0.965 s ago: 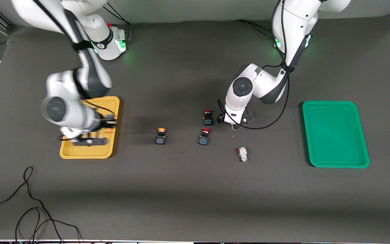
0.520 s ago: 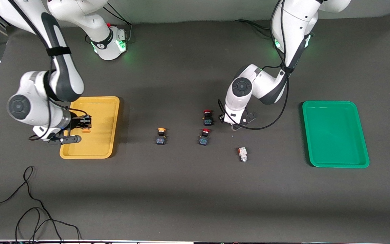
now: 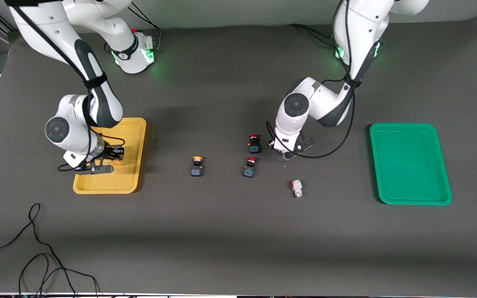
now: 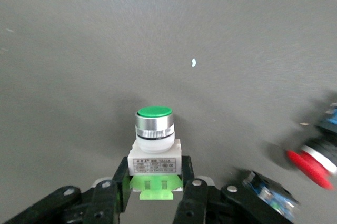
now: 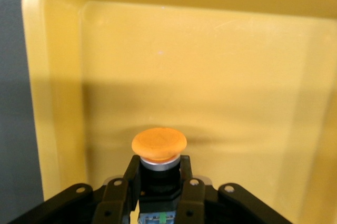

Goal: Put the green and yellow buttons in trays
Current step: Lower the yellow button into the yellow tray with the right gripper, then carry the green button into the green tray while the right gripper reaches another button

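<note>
My right gripper (image 5: 157,184) pinches a yellow-capped button (image 5: 158,144) over the yellow tray (image 3: 133,136) at frame left. My left gripper (image 4: 154,187) clamps a green-capped button (image 4: 154,129) mid-frame on the dark grey table mat (image 3: 230,231); green tray (image 3: 437,136) sits right.

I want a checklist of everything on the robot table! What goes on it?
Surface: dark table mat.
Job's things: yellow tray; green tray, nothing in it; yellow-capped button and whitish-grey button on the mat.
Clutter: two red-capped buttons.
Grippers: right gripper shut on yellow-capped button over yellow tray; left gripper shut on green-capped button, on the mat.
Cables: black cable near the front camera.
Surroundings: nothing seen.
</note>
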Action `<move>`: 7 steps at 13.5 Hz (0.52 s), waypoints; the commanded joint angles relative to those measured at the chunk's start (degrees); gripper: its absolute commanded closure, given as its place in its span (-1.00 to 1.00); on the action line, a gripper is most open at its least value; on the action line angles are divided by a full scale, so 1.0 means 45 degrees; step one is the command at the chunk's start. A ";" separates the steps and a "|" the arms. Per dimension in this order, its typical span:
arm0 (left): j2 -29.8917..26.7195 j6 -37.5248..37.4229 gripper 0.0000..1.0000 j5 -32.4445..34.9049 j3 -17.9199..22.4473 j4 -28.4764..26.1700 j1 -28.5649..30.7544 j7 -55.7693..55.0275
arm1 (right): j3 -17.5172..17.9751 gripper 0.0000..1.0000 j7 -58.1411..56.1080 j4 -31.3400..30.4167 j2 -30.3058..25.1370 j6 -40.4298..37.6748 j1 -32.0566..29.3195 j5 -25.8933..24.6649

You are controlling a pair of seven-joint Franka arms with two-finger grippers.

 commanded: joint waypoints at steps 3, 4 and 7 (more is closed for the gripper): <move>-0.3560 -0.3757 1.00 0.0207 0.0035 0.0270 -0.0071 -0.0240 | 0.0064 -0.73 -0.0138 0.0044 0.0017 0.0081 0.0182 0.0462; -0.3951 -0.4673 1.00 0.0207 0.0015 0.0563 -0.0071 -0.0143 | 0.0064 -0.99 -0.0060 0.0122 -0.0255 -0.0424 0.0221 0.0694; -0.5103 -0.6708 1.00 0.0168 0.0113 0.0761 0.0801 0.3066 | 0.0006 -0.99 0.0076 0.1348 -0.1192 -0.3387 0.0221 0.1204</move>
